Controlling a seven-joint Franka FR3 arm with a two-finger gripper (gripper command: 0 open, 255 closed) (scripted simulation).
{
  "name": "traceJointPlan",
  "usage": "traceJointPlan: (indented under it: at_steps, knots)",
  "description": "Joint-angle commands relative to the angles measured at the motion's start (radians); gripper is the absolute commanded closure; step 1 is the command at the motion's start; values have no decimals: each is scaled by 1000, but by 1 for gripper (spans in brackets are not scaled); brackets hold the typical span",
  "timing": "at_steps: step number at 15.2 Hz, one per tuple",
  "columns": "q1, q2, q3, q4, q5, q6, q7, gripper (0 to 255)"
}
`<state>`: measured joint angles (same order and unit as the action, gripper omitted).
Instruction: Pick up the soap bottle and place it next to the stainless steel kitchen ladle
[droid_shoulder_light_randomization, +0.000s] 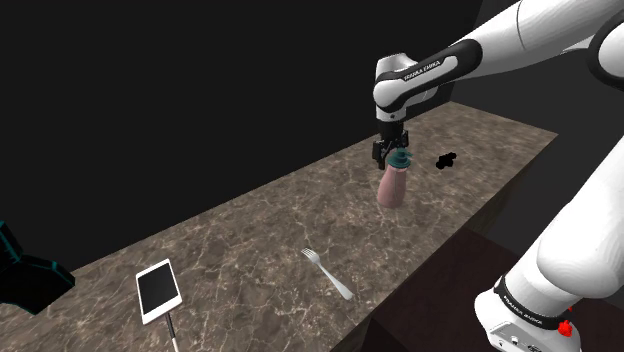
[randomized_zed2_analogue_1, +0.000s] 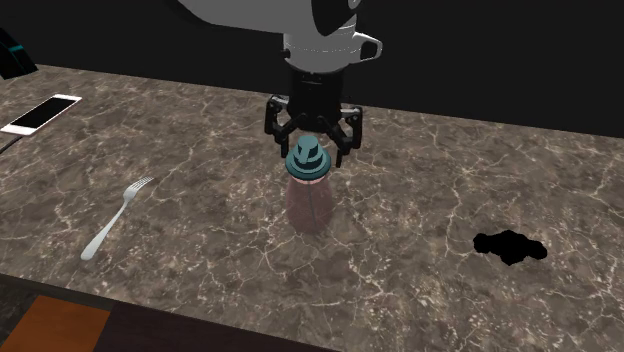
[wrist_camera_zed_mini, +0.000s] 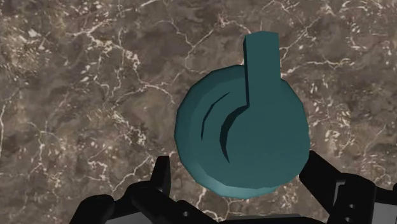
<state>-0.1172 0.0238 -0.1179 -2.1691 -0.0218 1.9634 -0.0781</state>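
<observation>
Tool (randomized_zed2_analogue_1: 310, 148): open, directly above the soap bottle (randomized_zed2_analogue_1: 310, 205). The two black fingers (wrist_camera_zed_mini: 160, 178) stand apart on either side of the teal pump head (wrist_camera_zed_mini: 245, 133). No clamping contact is evident in the wrist view, though the gap on either side is narrow.

Soap bottle: pinkish translucent body with a teal top, standing on the dark marbled table (randomized_zed2_analogue_1: 450, 160) under the tool, about upright. Seen from the shoulder camera, the tool (droid_shoulder_light_randomization: 393, 152) sits over the top of the bottle (droid_shoulder_light_randomization: 391, 188), whose base appears to rest on the table (droid_shoulder_light_randomization: 250, 240).

Progress, as a judgement: the approach is complete and the grasp is not yet made. Outstanding are closing on the neck or pump head, the lift, the carry and the set-down beside the ladle.

Surroundings, relative to the bottle:
- Small black shape (randomized_zed2_analogue_1: 510, 245), near the bottle toward the second exterior view's right. Its form cannot be made out.
- Fork (randomized_zed2_analogue_1: 115, 215), well apart toward that view's left, lying flat.
- Phone (randomized_zed2_analogue_1: 40, 113), further out beyond the fork, screen up.
- Thin grey rod (droid_shoulder_light_randomization: 172, 328), running from the phone (droid_shoulder_light_randomization: 158, 290) to the picture's edge. It may be the ladle's handle, but this cannot be confirmed.
- Dark teal-edged object (droid_shoulder_light_randomization: 25, 275), furthest from the bottle, past the phone.

Obstructions: nothing stands close around the bottle. If the destination lies by the phone, the fork (droid_shoulder_light_randomization: 328, 273) lies along the route, low enough to pass over once the bottle is lifted
</observation>
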Motion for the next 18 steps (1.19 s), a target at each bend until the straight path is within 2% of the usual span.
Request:
traceJointPlan:
  at_steps: [1, 10, 18]
  knots:
    - [0, 0, 0, 0, 0, 0, 0, 255]
    - [0, 0, 0, 0, 0, 0, 0, 255]
    - [1, -46, 1, 59, -4, -104, 2, 255]
